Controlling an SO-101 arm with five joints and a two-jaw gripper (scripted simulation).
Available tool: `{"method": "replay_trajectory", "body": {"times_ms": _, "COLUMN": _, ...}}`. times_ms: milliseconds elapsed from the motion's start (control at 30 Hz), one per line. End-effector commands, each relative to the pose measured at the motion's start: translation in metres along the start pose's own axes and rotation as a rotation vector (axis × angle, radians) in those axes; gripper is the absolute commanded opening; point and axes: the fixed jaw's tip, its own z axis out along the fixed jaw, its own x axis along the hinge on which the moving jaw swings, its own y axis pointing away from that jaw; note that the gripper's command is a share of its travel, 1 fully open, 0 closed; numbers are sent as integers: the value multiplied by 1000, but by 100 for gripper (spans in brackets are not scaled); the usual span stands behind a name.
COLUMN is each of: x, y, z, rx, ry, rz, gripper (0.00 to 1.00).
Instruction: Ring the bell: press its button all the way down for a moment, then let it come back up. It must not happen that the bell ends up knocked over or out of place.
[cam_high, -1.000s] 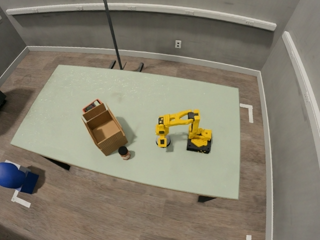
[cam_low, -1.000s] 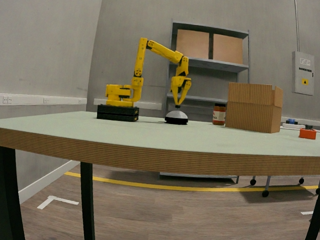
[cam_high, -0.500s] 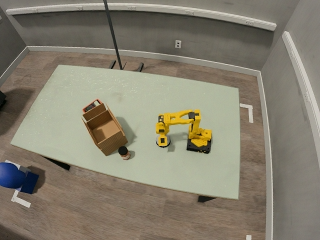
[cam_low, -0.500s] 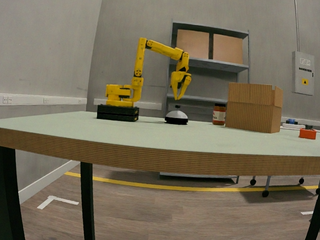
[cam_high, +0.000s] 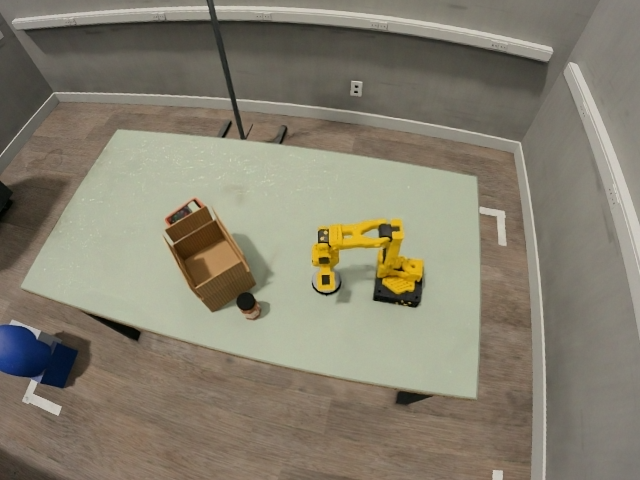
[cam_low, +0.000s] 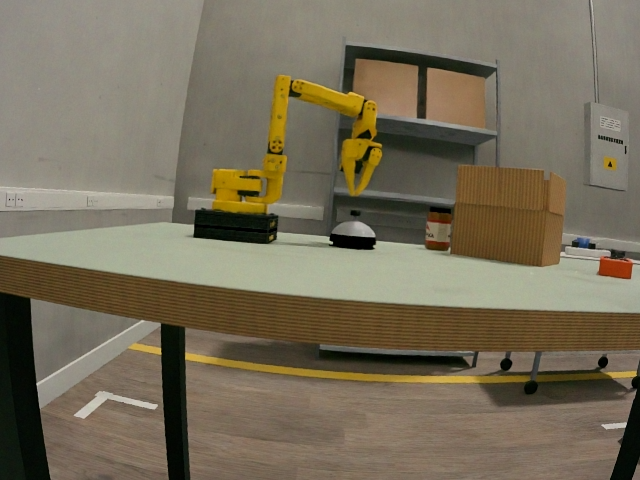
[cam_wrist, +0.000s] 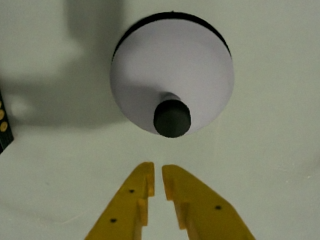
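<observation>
The bell (cam_low: 353, 235) is a grey dome on a black base and stands upright on the green table, a short way from my arm's base. Its black button (cam_wrist: 171, 118) stands up from the dome's top, also seen in the exterior view (cam_low: 354, 212). My gripper (cam_low: 356, 192) is shut and empty, pointing down, and hangs a little above the button with a clear gap. In the wrist view the fingertips sit just below the button. From above, my arm hides most of the bell (cam_high: 326, 291).
A jar with a black lid (cam_high: 248, 305) stands near the front edge, beside an open cardboard box (cam_high: 208, 259). A small orange item (cam_high: 181, 211) lies behind the box. My arm's black base (cam_high: 398, 291) is to the right of the bell.
</observation>
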Motion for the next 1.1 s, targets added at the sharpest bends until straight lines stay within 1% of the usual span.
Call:
{"method": "replay_trajectory", "body": {"times_ms": 0, "x": 1, "y": 5, "z": -6, "rx": 9, "ry": -2, "rz": 1, "gripper": 0}}
{"method": "replay_trajectory", "body": {"times_ms": 167, "x": 1, "y": 14, "z": -12, "rx": 9, "ry": -2, "rz": 1, "gripper": 0}}
{"method": "replay_trajectory", "body": {"times_ms": 233, "x": 1, "y": 14, "z": -12, "rx": 9, "ry": -2, "rz": 1, "gripper": 0}}
{"method": "replay_trajectory", "body": {"times_ms": 500, "x": 1, "y": 25, "z": -19, "rx": 9, "ry": -2, "rz": 1, "gripper": 0}}
{"method": "replay_trajectory", "body": {"times_ms": 1067, "x": 1, "y": 27, "z": -19, "rx": 9, "ry": -2, "rz": 1, "gripper": 0}}
